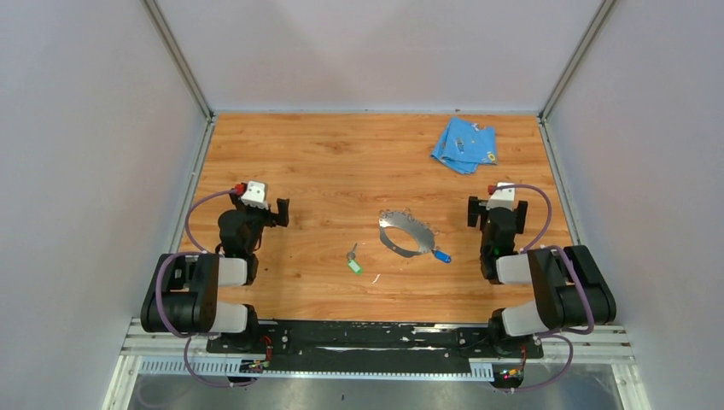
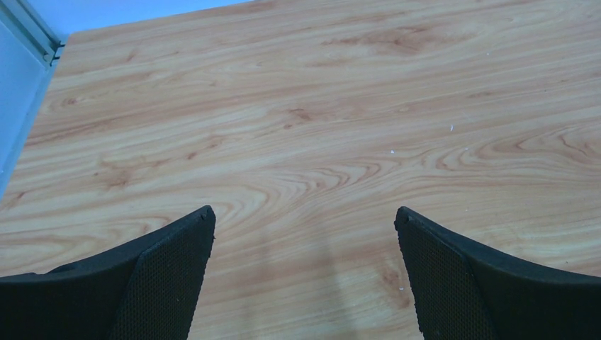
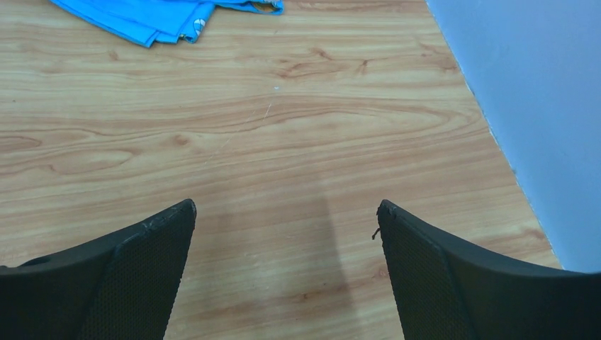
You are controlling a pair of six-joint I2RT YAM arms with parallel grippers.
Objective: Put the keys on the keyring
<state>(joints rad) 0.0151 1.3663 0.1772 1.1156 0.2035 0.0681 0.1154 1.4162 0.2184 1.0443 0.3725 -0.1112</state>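
Grey metal keyring (image 1: 407,232) lies on the table (image 1: 324,162) between the two grippers in the top view, nearer the right gripper (image 1: 472,211). The blue key (image 1: 440,254) touches its near end. The green key (image 1: 353,265) lies apart, toward the left gripper (image 1: 280,212). Left wrist view: jaws spread wide, holding nothing, over bare wood. Right wrist view: jaws equally wide and empty, blue cloth (image 3: 163,18) ahead to the left.

Your left gripper (image 2: 305,216) and right gripper (image 3: 283,205) hang above the table (image 1: 324,154), near its opposite sides, jaws spread wide.
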